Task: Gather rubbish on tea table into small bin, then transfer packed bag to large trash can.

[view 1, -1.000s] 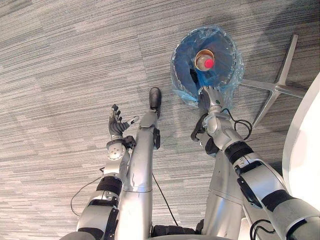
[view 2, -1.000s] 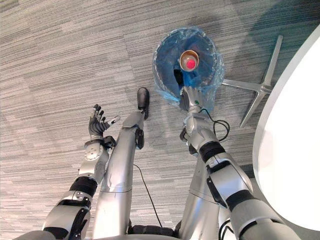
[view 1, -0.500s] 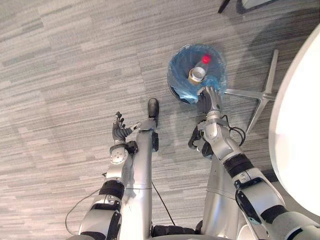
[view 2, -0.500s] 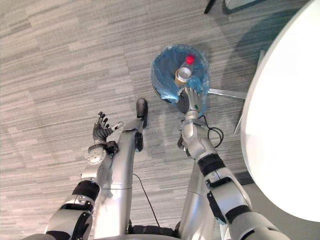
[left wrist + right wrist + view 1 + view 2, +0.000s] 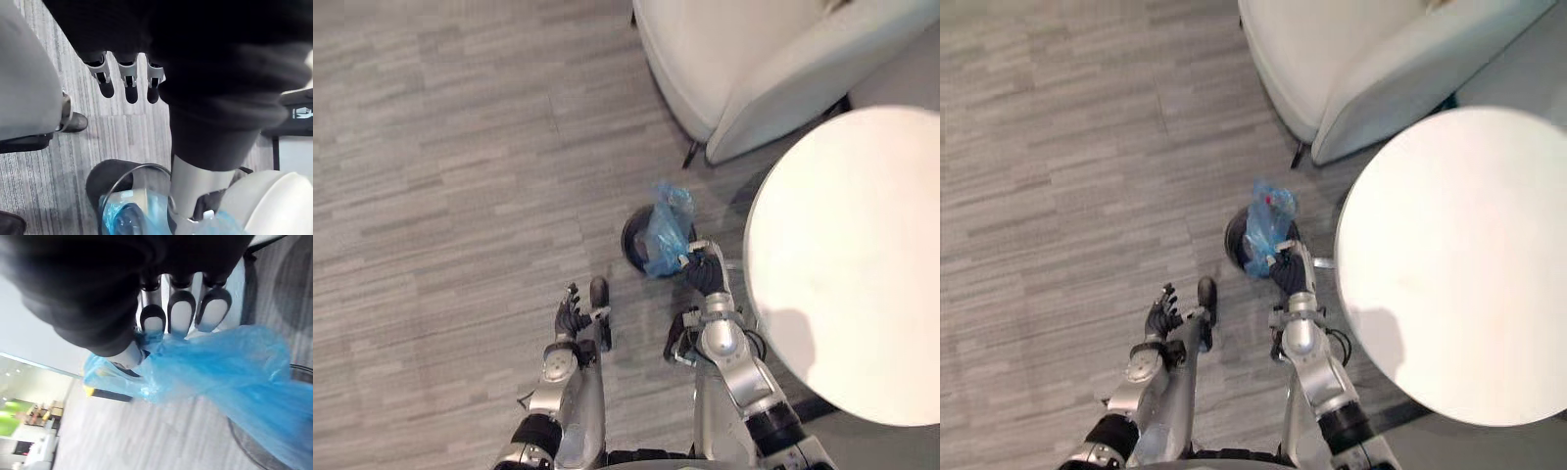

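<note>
My right hand (image 5: 703, 276) is closed tight on the gathered top of the blue bag (image 5: 664, 227). In the right wrist view its fingers (image 5: 180, 313) curl over the bunched plastic and the thumb presses in from the other side, so the neck of the bag is pinched between them. From that grip the plastic stretches away towards the small dark bin (image 5: 630, 241), which stands on the grey carpet (image 5: 431, 196) just in front of me. In the left wrist view I see blue plastic still lying inside the bin's rim, so the lower part of the bag sits in the bin while its top is drawn up and to the side. I cannot make out what is in the bag.

My left hand (image 5: 570, 315) hangs over the carpet, well apart from the bin, with its fingers (image 5: 128, 78) loosely extended and nothing in them.

The round white table (image 5: 862, 294) lies to my right, with the bin just beside its edge. A white armchair (image 5: 724, 59) stands beyond the bin and the table.
</note>
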Robot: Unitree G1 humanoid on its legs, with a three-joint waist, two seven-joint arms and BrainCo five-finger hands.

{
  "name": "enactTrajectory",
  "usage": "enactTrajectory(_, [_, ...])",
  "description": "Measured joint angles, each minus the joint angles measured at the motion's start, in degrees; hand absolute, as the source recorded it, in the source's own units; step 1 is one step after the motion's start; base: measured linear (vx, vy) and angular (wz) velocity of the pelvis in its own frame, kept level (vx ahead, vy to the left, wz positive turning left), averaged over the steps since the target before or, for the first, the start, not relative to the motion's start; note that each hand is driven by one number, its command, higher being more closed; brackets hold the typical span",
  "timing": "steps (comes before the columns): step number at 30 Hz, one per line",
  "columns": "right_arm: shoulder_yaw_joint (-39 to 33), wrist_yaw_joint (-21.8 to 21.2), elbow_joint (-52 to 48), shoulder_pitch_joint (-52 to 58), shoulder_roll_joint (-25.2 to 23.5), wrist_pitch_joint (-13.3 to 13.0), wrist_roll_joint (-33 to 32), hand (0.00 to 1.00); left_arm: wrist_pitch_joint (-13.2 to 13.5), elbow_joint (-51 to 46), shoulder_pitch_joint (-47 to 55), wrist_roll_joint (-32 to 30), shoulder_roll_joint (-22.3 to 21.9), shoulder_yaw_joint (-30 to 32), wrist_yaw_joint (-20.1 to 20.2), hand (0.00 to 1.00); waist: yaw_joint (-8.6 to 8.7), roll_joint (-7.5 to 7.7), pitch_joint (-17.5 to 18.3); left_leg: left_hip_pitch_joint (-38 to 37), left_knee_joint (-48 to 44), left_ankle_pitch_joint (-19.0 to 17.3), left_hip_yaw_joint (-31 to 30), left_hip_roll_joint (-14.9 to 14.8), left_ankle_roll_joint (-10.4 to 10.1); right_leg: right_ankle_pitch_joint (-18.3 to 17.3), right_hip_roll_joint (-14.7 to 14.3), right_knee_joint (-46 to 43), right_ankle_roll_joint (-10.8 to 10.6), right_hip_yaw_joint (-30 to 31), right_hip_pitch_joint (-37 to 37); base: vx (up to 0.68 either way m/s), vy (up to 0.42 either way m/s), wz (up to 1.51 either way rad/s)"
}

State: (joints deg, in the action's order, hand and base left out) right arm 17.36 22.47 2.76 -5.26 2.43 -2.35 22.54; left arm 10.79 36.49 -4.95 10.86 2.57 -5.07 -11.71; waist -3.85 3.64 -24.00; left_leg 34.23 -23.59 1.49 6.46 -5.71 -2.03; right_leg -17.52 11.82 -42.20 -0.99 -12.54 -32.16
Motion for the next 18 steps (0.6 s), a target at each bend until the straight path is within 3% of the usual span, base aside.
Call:
enactTrajectory(4, [1.5, -2.53, -2.77, 5.0, -0.02, -2.35, -1.24, 1.0, -0.55, 0.34, 4.75, -1.52, -0.12, -1.16, 0.6, 0.0, 0.01, 0.23, 5.27, -7.41, 7.25, 0.56, 0.99, 0.16, -0.87, 1.21, -0.99, 6.61, -0.7, -0.2, 6.65, 0.16, -0.024, -0.09])
enactTrajectory(9, [1.01, -7.23, -3.67, 9.66, 0.35, -4.03, -4.49, 1.0, -0.62, 4.18, 6.89, -3.25, 0.95, -2.5, 1.7, 0.0, 0.45, 0.28, 10.42, -16.44, 18.76, 4.71, 1.39, 0.86, -1.21, 3.09, -2.08, 15.21, -1.19, -1.15, 14.01, 0.19, -0.016, -0.02])
enactTrajectory(12, [0.03, -9.71, -3.33, 9.52, 0.34, -4.12, -7.35, 1.0, -0.63, 4.72, 7.77, -4.39, 2.47, -3.31, 1.79, 0.0, 1.63, -0.18, 11.51, -19.93, 22.35, 6.03, 0.65, 0.76, -1.35, 4.63, -3.28, 20.27, -1.5, -2.11, 18.44, 0.19, 0.004, 0.05])
enactTrajectory(18, [-1.77, -13.94, -1.6, 9.67, 1.94, -5.0, -12.03, 1.0, -0.52, -1.16, 11.81, -5.03, 4.3, -4.13, 3.2, 0.0, 1.58, -2.12, 15.46, -26.38, 25.73, 6.15, 0.7, 1.16, -1.46, 7.77, -4.57, 30.62, -2.61, -3.07, 28.19, 0.13, 0.013, 0.0])
